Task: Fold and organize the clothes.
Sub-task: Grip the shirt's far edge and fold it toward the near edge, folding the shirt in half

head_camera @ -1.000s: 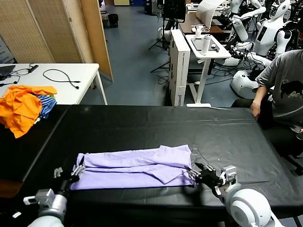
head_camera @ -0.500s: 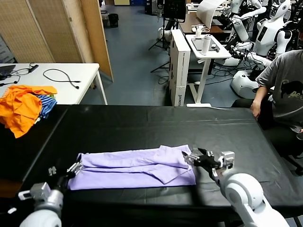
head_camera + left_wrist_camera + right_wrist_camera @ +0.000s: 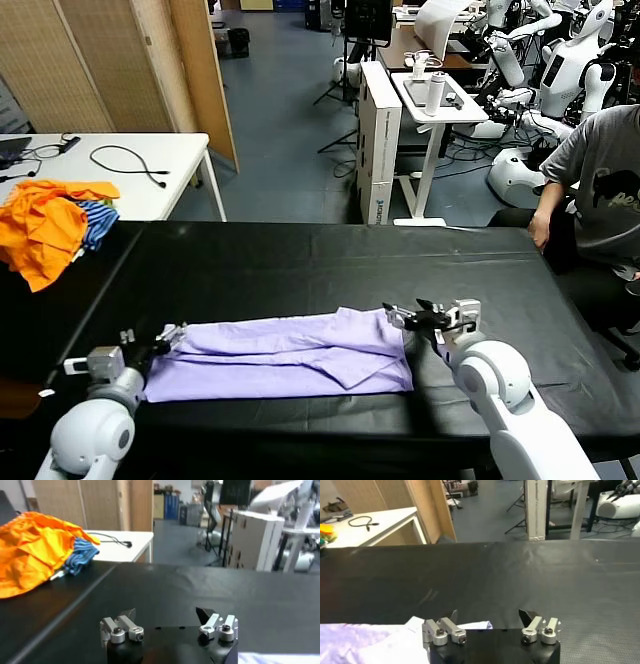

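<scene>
Black table [image 3: 300, 265]: folded lavender T-shirt [image 3: 280, 352] near front; orange-blue garment heap [image 3: 50, 228] far-left corner.

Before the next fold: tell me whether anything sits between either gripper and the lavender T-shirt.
Nothing visible does. The left gripper and right gripper, both open and empty, sit at opposite ends of the T-shirt on the black table.

Lavender T-shirt [image 3: 285, 352]: one, on the black table [image 3: 300, 265]
Garment heap [image 3: 45, 225]: one, on that table's far-left corner
Grippers: two, left [image 3: 165, 338], right [image 3: 410, 316]

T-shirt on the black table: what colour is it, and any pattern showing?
The T-shirt is plain pale lavender; no print shows. Best seen in the head view.
</scene>
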